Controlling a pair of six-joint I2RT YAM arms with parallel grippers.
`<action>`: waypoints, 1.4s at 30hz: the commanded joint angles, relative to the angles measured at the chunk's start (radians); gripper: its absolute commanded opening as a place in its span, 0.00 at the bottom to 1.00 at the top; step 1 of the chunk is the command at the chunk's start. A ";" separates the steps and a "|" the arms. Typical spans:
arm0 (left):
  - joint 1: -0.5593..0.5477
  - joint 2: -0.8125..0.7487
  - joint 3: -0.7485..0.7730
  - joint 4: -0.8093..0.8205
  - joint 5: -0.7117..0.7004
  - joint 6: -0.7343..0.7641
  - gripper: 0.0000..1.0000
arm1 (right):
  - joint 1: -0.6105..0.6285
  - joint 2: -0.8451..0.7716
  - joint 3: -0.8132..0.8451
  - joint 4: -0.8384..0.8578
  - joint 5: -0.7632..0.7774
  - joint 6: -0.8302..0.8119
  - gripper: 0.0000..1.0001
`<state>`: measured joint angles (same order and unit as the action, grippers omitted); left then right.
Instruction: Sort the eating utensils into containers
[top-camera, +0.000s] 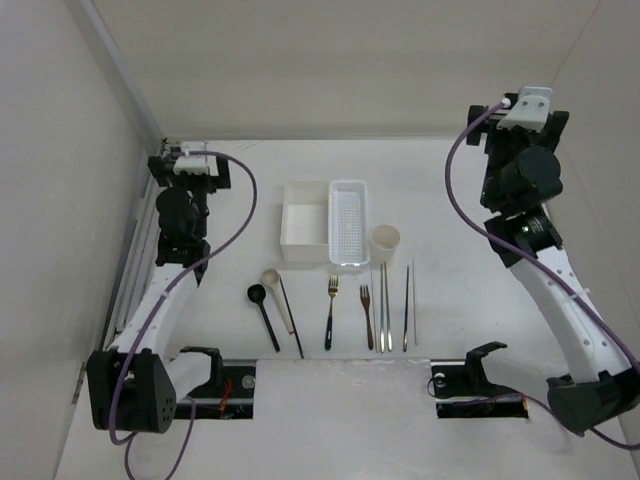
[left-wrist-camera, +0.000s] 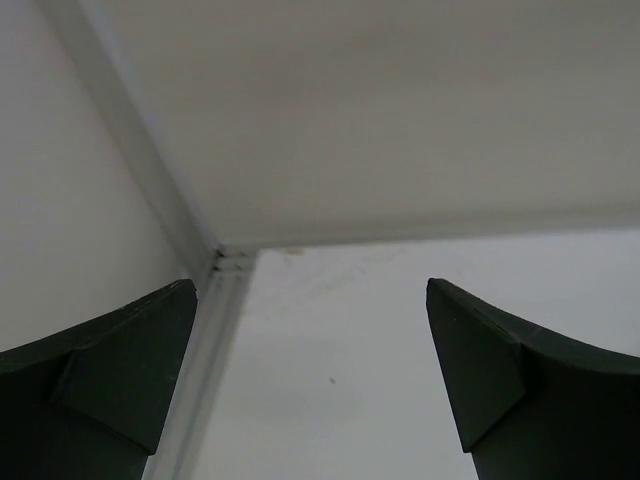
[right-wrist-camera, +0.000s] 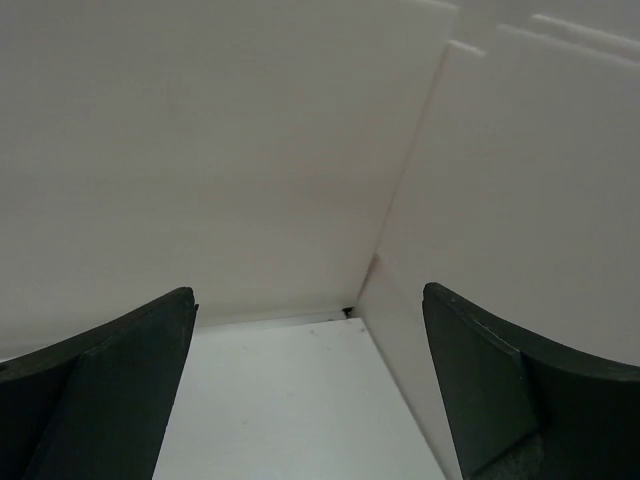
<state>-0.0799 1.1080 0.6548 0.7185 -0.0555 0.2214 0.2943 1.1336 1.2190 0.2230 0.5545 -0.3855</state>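
The utensils lie in a row on the table in the top view: a black spoon (top-camera: 263, 313), a beige spoon (top-camera: 277, 296), a black chopstick (top-camera: 291, 318), a gold fork with a black handle (top-camera: 330, 311), a small brown fork (top-camera: 366, 316), metal chopsticks (top-camera: 384, 305) and another dark chopstick (top-camera: 407, 306). Behind them stand a square white box (top-camera: 304, 237), a perforated basket (top-camera: 348, 222) and a cream cup (top-camera: 385, 241). My left gripper (left-wrist-camera: 311, 290) is open and empty, raised at the far left corner. My right gripper (right-wrist-camera: 309, 292) is open and empty, raised at the far right.
White walls enclose the table on the left, back and right. The left arm (top-camera: 180, 215) stands folded near the left wall, the right arm (top-camera: 520, 180) near the right wall. Two black mounts (top-camera: 470, 375) sit at the near edge.
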 joint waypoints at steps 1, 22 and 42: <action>0.003 -0.042 0.153 -0.230 -0.260 0.096 1.00 | 0.049 -0.034 0.056 -0.143 0.374 -0.170 1.00; 0.003 -0.241 0.132 -0.585 0.016 -0.070 1.00 | 0.072 0.066 -0.239 -1.125 -0.462 0.891 0.53; -0.006 -0.301 0.085 -0.547 -0.023 -0.082 1.00 | 0.192 0.302 -0.454 -0.886 -0.527 0.947 0.35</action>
<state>-0.0795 0.8314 0.7464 0.1287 -0.0685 0.1486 0.4740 1.4250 0.7799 -0.7136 0.0151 0.5285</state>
